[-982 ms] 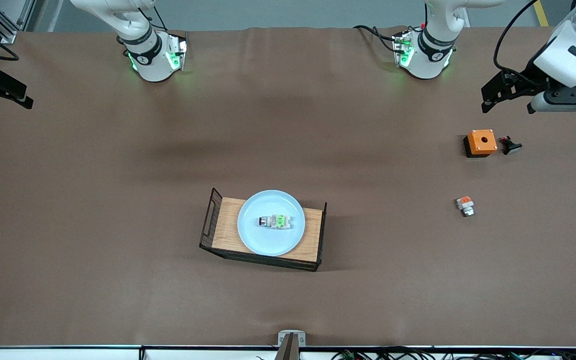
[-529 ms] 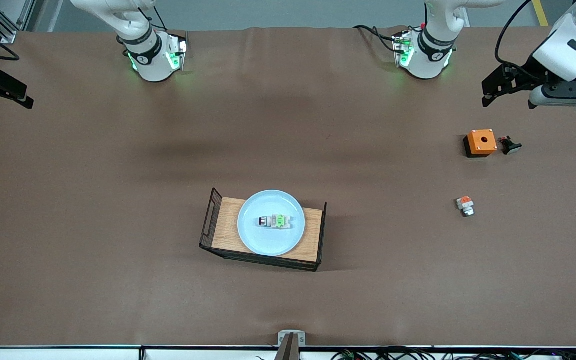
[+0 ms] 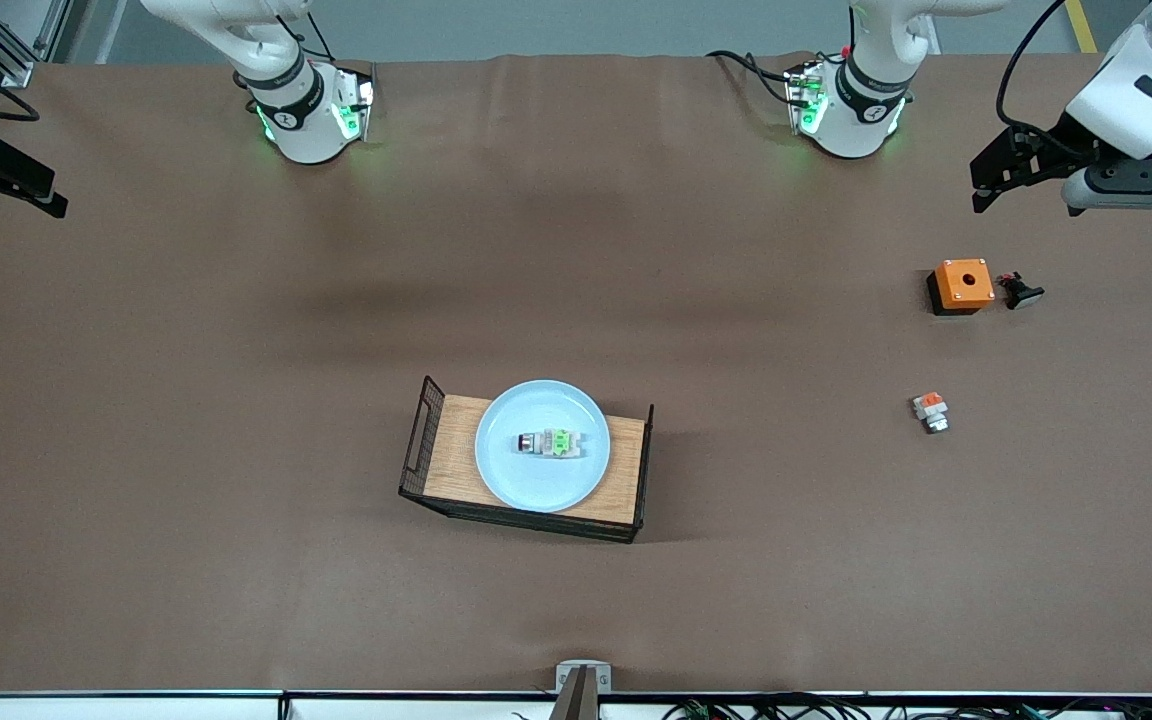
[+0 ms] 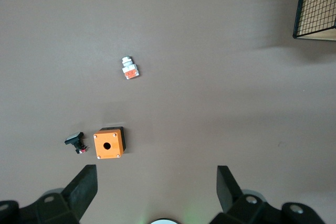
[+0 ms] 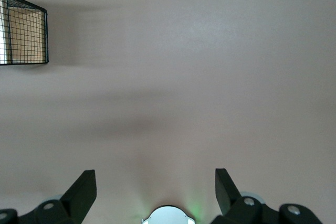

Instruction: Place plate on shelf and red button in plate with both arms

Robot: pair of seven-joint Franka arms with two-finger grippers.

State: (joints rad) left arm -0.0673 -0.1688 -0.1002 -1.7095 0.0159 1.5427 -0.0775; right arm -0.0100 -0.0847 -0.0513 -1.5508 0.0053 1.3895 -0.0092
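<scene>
Moved: left pincer (image 3: 986,185) has drifted slightly toward the left arm's end of the table and toward the bases since a second ago; nothing on the table has shifted
Left pincer: fingers (image 4: 84,184) spread wide, holding nothing, up in the air over bare table near the orange box (image 3: 962,285)
Right pincer: (image 5: 156,190) fingers wide apart, empty, over bare brown table (image 3: 186,400); this arm waits
Plate: (image 3: 542,480) pale blue, sits on the wooden tray (image 3: 456,455) with black wire ends, mid-table; its rim reaches the tray's long edges
Red button: (image 3: 549,443) lies on its side in the plate's middle
Other parts: black-stemmed button (image 3: 1021,291) just beside the orange box; white part with orange block (image 3: 930,411) nearer the front camera, well apart from both
Open room: wide bare table on all sides of the tray
</scene>
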